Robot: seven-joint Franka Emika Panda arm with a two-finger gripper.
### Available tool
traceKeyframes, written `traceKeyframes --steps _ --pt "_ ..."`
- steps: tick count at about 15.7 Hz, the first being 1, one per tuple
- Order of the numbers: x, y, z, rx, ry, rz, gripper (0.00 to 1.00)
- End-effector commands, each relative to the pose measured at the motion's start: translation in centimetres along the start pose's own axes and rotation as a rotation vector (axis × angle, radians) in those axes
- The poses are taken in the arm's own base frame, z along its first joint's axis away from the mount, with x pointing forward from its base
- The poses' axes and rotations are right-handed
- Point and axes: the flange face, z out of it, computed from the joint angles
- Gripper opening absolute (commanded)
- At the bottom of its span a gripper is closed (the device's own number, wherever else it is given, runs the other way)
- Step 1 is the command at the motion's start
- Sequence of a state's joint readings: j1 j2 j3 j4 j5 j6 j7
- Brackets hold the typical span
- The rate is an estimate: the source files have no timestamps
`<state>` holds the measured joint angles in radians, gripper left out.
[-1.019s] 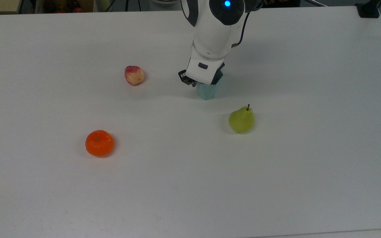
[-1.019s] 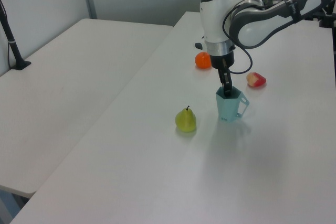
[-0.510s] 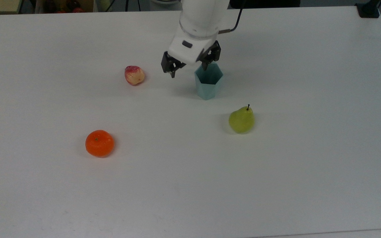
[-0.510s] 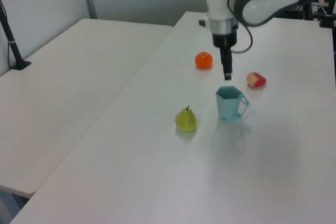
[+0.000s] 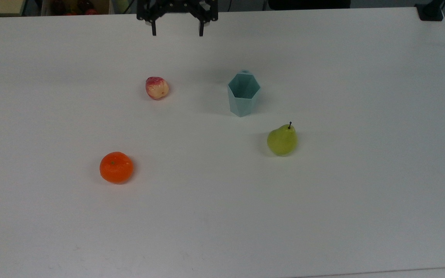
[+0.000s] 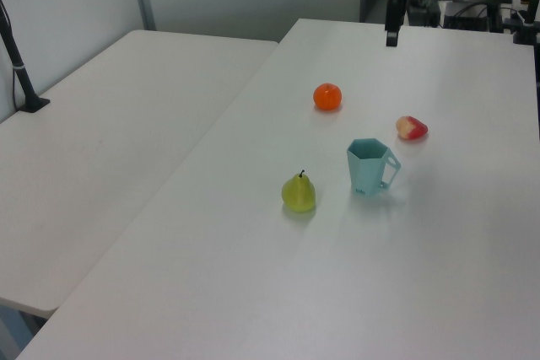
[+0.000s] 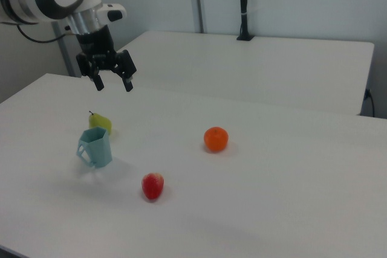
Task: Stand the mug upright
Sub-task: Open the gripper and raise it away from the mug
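The pale teal faceted mug [image 5: 243, 94] stands upright on the white table [image 5: 323, 200], its hexagonal rim facing up. In the left view the mug [image 6: 369, 167] shows its handle on the left view's right side; in the right view the mug [image 7: 95, 147] has its handle toward the right view's left. My gripper [image 5: 177, 31] hangs open and empty near the top view's upper edge, well clear of the mug. In the right view the gripper [image 7: 113, 83] is raised high above the table, above and behind the mug.
A green pear [image 5: 282, 140] lies near the mug, a red-and-cream apple [image 5: 156, 87] to the top view's left of it, and an orange [image 5: 116, 167] further toward the front left. A second white table [image 6: 110, 124] adjoins in the left view.
The gripper has left the mug, risen and pulled back toward the top view's upper edge with its fingers open. The mug stays standing where it was.
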<state>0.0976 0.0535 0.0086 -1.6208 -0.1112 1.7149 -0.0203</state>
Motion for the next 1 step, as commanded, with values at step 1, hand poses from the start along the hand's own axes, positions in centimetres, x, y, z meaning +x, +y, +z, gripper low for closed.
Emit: traceKeyframes --steps 1 --pt "-1.23 -0.31 -0.32 0.017 -0.026 0.03 1.0"
